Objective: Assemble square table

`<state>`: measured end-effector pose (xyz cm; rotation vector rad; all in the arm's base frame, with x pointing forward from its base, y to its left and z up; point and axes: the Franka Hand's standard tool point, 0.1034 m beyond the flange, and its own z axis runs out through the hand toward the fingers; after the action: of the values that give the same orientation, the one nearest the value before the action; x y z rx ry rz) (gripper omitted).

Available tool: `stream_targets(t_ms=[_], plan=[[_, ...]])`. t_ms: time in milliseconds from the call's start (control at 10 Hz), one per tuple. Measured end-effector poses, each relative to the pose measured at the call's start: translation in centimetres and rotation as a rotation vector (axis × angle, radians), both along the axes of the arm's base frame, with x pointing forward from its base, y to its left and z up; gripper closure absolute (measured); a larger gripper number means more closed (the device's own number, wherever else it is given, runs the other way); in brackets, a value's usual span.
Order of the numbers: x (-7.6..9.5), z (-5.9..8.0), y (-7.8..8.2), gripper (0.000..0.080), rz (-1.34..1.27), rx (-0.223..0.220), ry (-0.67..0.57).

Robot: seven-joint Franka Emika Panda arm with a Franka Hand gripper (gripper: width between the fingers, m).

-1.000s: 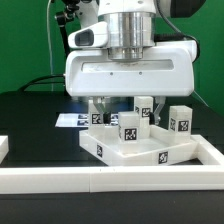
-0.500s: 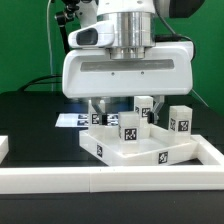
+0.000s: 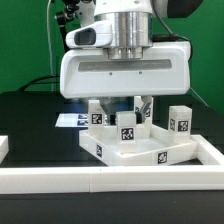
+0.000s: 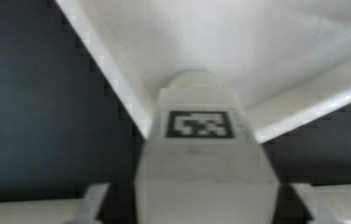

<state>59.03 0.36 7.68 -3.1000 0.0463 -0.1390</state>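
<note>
White leg [image 3: 127, 127] upright between the jaws [image 3: 120, 108], seemingly pinched near its top. Could tilt or slip if gripped off-centre, knocking neighbouring legs [image 3: 180, 120].

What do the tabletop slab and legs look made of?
Tabletop slab: probably molded plastic, matte white, going by its uniform color and raised rim. Leg: looks like the same white plastic, blocky, with a printed black-and-white tag stuck on. Surface texture is too blurred to tell.

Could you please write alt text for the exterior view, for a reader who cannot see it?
A white robot gripper reaches down over a white square tabletop on a black table, its fingers either side of a tagged white leg. Another tagged leg stands towards the exterior view's right.
</note>
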Motion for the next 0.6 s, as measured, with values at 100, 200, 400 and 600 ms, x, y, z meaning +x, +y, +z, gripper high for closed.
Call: stream_targets(t_ms=[100, 200, 400, 600], plan=[[0.0, -0.01, 0.01, 0.0511, -0.039, 0.004, 0.002], [-0.01, -0.03, 0.03, 0.0511, -0.117, 0.011, 0.005], [-0.04, -0.07, 0.0, 0.0511, -0.266, 0.025, 0.011], [-0.23, -0.09, -0.16, 0.0511, -0.528, 0.06, -0.003]])
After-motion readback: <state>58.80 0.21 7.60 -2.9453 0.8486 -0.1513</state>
